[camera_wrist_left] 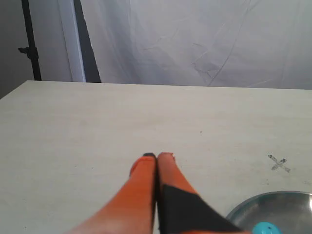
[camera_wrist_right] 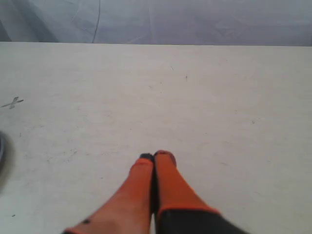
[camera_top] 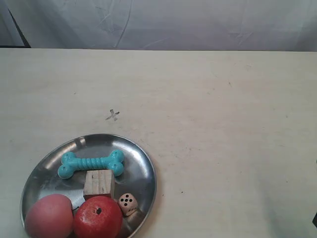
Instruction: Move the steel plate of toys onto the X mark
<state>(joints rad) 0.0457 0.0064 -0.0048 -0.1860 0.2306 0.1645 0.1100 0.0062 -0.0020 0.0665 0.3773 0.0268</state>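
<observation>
The steel plate (camera_top: 138, 153) lies at the exterior view's lower left, holding a teal bone (camera_top: 91, 164), a wooden cube (camera_top: 98, 183), a white die (camera_top: 128, 202), a red apple (camera_top: 98, 217) and a pink ball (camera_top: 48, 216). The faint X mark (camera_top: 113, 115) is drawn on the table just beyond the plate. Neither arm shows in the exterior view. My left gripper (camera_wrist_left: 157, 156) is shut and empty over bare table, with the plate's rim (camera_wrist_left: 258, 201), the bone's tip (camera_wrist_left: 265, 228) and the X mark (camera_wrist_left: 279, 163) off to one side. My right gripper (camera_wrist_right: 155, 156) is shut and empty too, the X mark (camera_wrist_right: 12, 102) far off.
The cream tabletop (camera_top: 223, 129) stretches wide beyond and beside the plate. A white cloth backdrop (camera_top: 163, 22) hangs behind the table's far edge. A dark stand (camera_wrist_left: 30, 44) rises past the table's corner in the left wrist view.
</observation>
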